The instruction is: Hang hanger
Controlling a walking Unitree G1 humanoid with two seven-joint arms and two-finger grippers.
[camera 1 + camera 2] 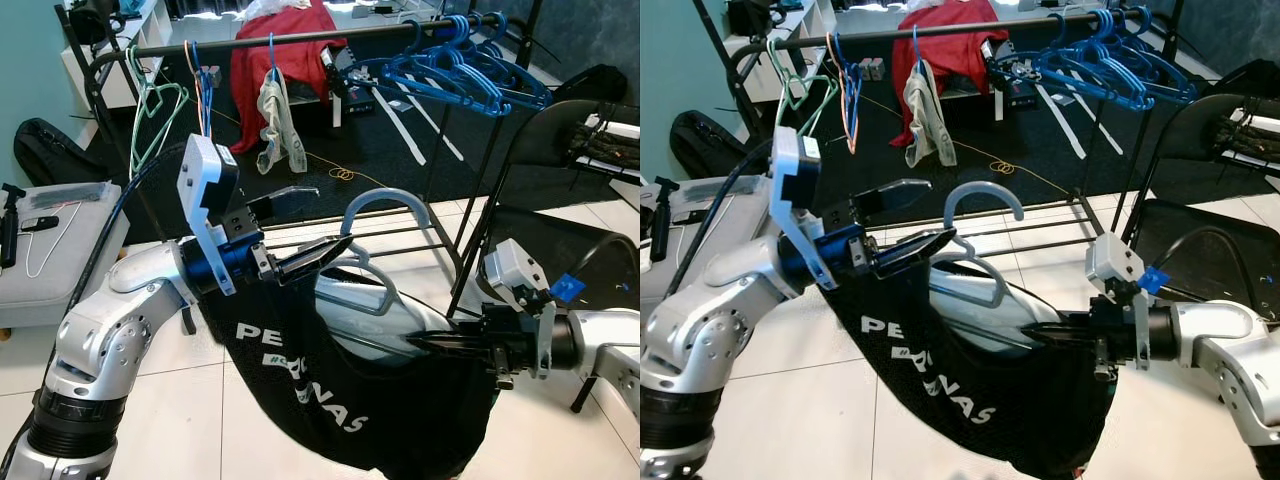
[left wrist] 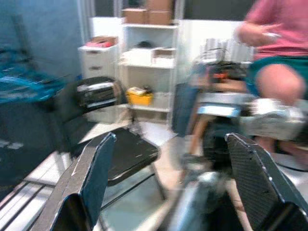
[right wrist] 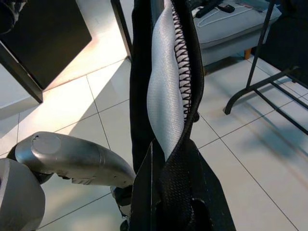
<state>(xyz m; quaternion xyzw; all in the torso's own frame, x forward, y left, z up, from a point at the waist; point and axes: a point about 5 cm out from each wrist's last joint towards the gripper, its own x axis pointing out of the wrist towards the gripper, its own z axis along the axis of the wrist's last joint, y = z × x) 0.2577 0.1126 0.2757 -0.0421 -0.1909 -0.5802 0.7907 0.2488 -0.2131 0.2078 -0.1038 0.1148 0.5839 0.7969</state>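
A black shirt [image 1: 330, 400] with white lettering hangs on a pale blue hanger [image 1: 385, 200] between my two arms, its hook curving up above the collar. My left gripper [image 1: 330, 215] is open at the collar's left side. Its lower finger [image 1: 315, 255] is above the shirt's top edge and the upper one sticks out free. The left wrist view shows its fingers [image 2: 91, 183] wide apart. My right gripper [image 1: 425, 345] is shut on the shirt's right side, with black fabric and pale lining [image 3: 166, 96] pinched between its fingers. The clothes rail [image 1: 300, 38] runs across behind.
The rail carries several blue hangers [image 1: 460, 65], green wire hangers [image 1: 150, 110] and a pale garment; a red one lies draped behind it. A black folding chair [image 1: 560, 150] stands at right and a grey padded stool [image 1: 50, 250] at left. A seated person [image 2: 279, 38] is nearby.
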